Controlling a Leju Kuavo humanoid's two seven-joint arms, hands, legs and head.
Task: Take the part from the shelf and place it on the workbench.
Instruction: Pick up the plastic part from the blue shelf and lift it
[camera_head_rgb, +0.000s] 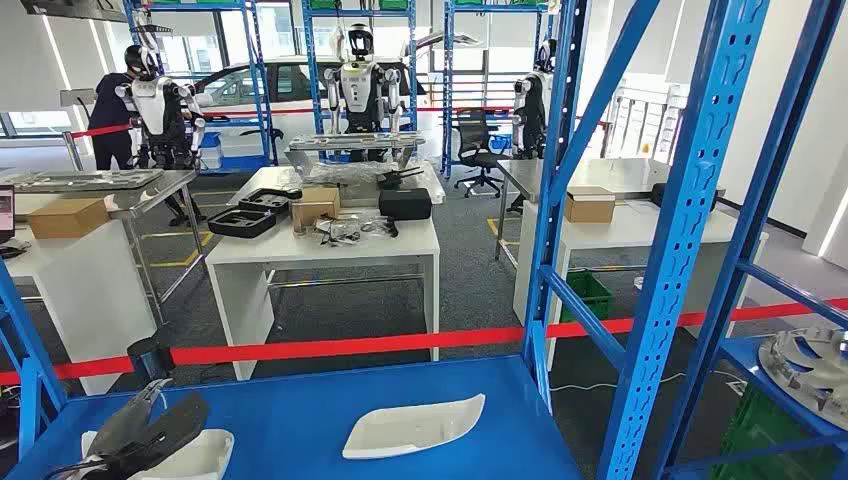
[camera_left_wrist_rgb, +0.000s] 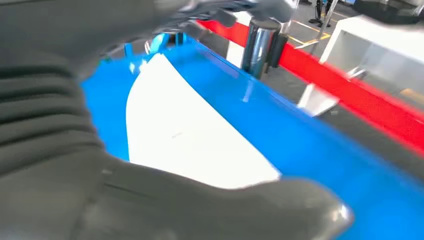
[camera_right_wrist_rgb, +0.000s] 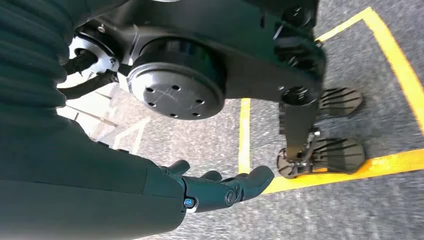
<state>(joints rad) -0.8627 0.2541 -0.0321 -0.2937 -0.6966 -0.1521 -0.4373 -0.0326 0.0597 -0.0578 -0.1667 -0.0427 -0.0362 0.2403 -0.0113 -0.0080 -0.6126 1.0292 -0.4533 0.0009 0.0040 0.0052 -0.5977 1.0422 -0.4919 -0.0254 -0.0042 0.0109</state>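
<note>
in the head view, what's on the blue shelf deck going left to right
left hand over a white part → second white part lying free mid-shelf → blue upright post → silver finned part on the neighbouring shelf at the right edge

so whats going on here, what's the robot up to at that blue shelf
The robot stands at a blue metal shelf that holds two white moulded plastic parts. Its left hand is down at the white part nearest it, with its dark fingers over the part's edge, though a firm grip cannot be confirmed. The second white part lies untouched further along the shelf. The right hand hangs by the robot's side above the floor, holding nothing. Nothing has reached a workbench yet.
</note>
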